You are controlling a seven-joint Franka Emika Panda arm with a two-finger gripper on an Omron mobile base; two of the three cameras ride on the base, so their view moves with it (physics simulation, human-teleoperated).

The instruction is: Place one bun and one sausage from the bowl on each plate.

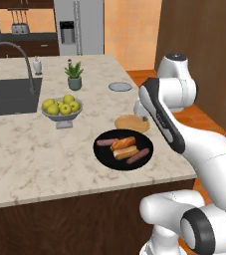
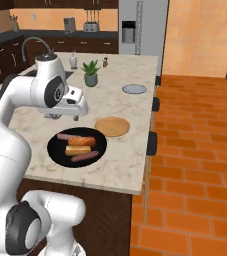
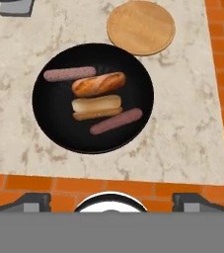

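We see all four pieces lying side by side in the wide glossy black bowl (image 3: pixel 54 128) on the pale marbled bench (image 1: pixel 30 159): two golden-tan oblong buns (image 3: pixel 98 84) in the middle and a slim pinkish-brown sausage (image 3: pixel 70 74) on each outer side, with the tan wooden plate (image 3: pixel 141 26) just beside the bowl and the small pale grey rimmed plate (image 1: pixel 120 86) farther off. Our gripper (image 3: pixel 111 201) hangs above the bowl, jaws spread wide and empty. We judge the buns light and soft, best pinched gently across the middle, the sausages firmer, round and likely to roll; beyond the bench edge lies orange brick floor.
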